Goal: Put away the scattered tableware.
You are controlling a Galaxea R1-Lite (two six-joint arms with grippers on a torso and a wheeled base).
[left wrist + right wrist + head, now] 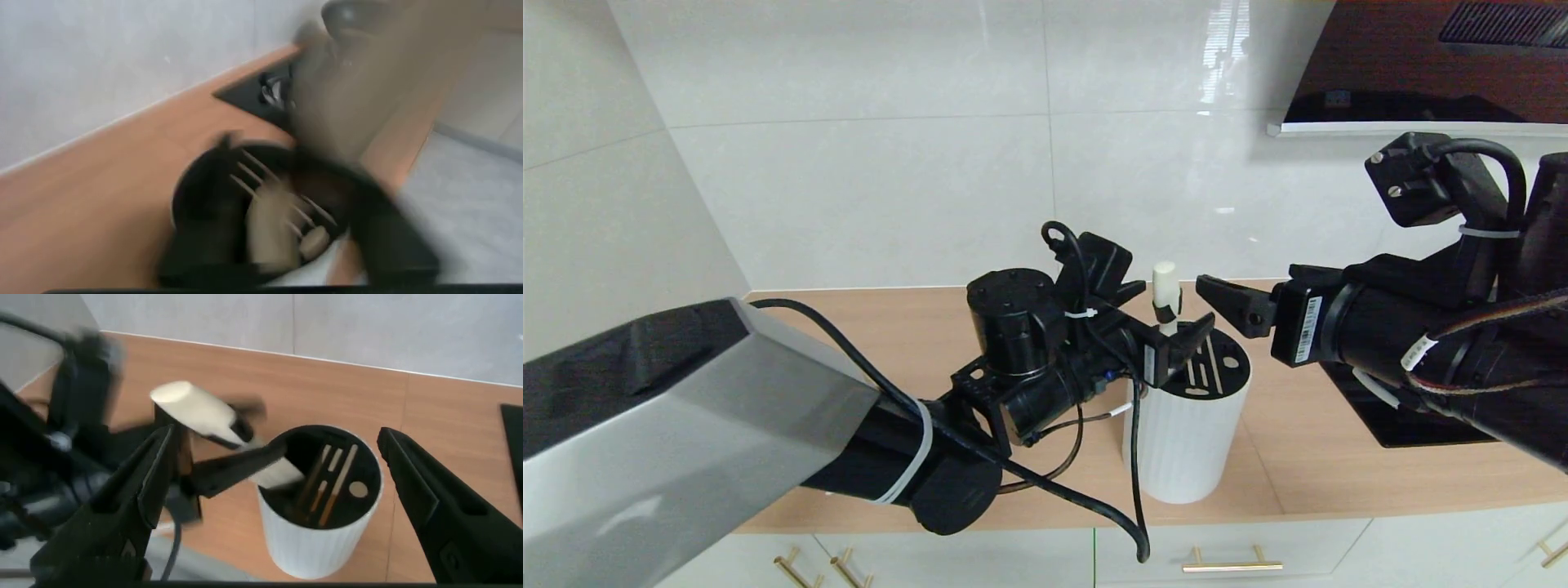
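White holder (1188, 445) nr the counter's (915, 327) front edge, sticks (331, 486) in its slots; your L gripper (1172, 327) is opening around a cream-handled utensil (1165, 282) poking into it, R gripper (276, 434) spread wide beside it

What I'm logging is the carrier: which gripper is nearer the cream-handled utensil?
Left. The left gripper is opening around the cream-handled utensil over the white utensil holder; the right gripper hangs open on the robot's right of it, apart from it.
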